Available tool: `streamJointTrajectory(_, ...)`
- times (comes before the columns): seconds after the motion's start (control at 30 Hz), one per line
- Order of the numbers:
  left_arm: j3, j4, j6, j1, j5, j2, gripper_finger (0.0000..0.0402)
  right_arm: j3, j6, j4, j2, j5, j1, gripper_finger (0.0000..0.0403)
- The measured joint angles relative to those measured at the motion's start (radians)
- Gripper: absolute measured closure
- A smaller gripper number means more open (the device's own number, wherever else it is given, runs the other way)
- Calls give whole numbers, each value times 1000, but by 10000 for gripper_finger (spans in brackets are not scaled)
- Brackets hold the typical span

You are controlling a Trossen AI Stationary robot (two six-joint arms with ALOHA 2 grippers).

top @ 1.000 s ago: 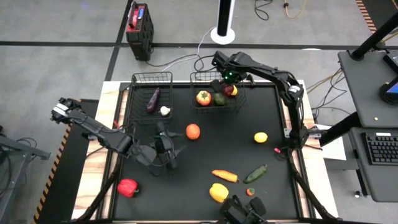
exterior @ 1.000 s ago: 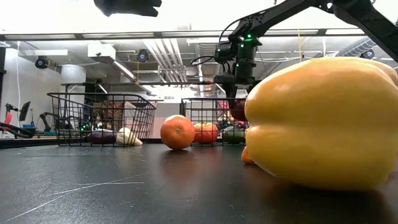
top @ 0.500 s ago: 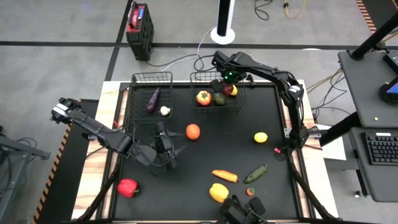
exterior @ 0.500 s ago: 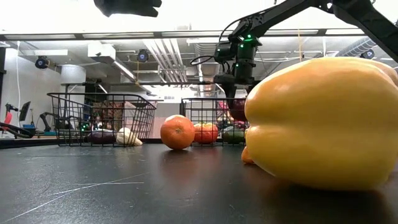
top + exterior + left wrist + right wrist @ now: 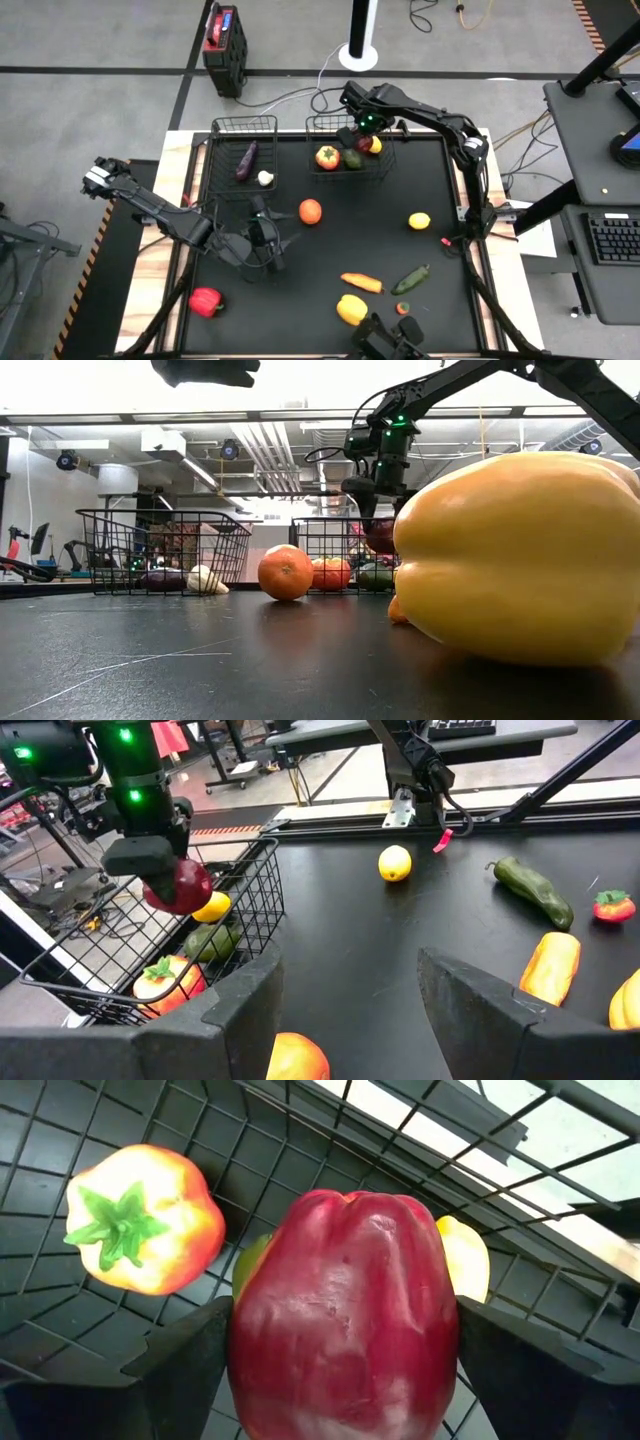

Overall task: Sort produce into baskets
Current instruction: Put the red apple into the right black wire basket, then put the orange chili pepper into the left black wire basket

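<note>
My right gripper [image 5: 362, 140] hangs over the wider basket [image 5: 312, 150] at the far side of the table, shut on a dark red fruit [image 5: 345, 1300]. Under it in that basket lie a red-orange tomato [image 5: 327, 156], a green fruit [image 5: 353, 159] and a lemon [image 5: 375, 144]. The narrower basket [image 5: 244, 119] holds an eggplant [image 5: 246, 160] and a garlic [image 5: 265, 178]. My left gripper [image 5: 262, 240] hovers open and empty over the table's left middle, with an orange [image 5: 310, 211] just beyond it. My right gripper pinches the dark red fruit by two opposite sides [image 5: 245, 1350] between its two fingers [image 5: 190, 1360]. The fingers come from above, pointing steeply down. The fruit [image 5: 178, 885] hangs under the gripper inside the basket's outline, lifted clear above the lemon [image 5: 213, 905].
Loose on the black table: a lemon [image 5: 419, 221], a carrot [image 5: 361, 283], a green vegetable [image 5: 410, 279], a yellow pepper [image 5: 351, 309], a small red piece [image 5: 402, 308] and a red pepper [image 5: 205, 300]. The yellow pepper fills the low view's right side [image 5: 520, 560].
</note>
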Motion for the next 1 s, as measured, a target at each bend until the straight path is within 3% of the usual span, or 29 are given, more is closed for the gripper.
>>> streamJointTrajectory(0.37,0,-2,0,0,0,0,190,0,-3,38,0,-4,0,49)
streamJointTrajectory(0.7,0,-42,-40,0,0,0,190,0,-31,151,-1,-195,0,32)
streamJointTrajectory(1.0,0,-48,-53,0,0,0,190,9,-43,146,-11,-197,1,33)
